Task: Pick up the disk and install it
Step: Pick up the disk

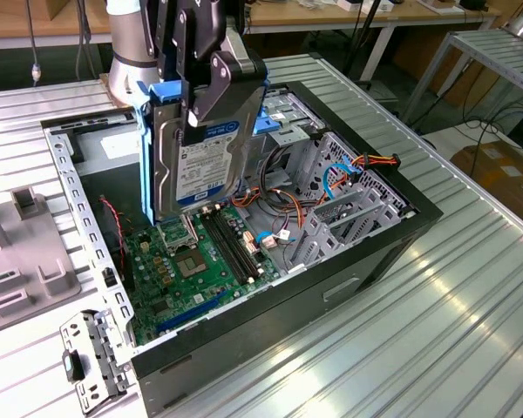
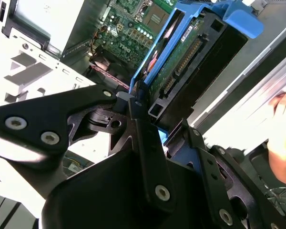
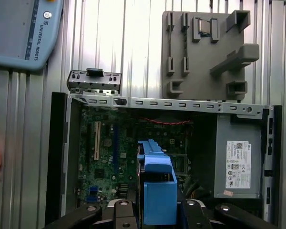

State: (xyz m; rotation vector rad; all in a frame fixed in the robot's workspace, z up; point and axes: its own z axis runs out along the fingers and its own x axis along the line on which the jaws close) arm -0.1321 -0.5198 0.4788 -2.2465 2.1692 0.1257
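Robot arm's gripper (image 1: pixel 202 104) is clamping the disk (image 1: pixel 199 165), its fingers (image 1: pixel 222 83) closed tight against it, and is holding it on edge above the open computer case (image 1: pixel 392 235) in the exterior view. The blue-railed drive's labelled side is facing the exterior camera. Its lower end is hanging just over the motherboard (image 1: pixel 187 270), seemingly clear of it. In the first wrist view, a grey power supply (image 3: pixel 238 162) is sitting inside the case.
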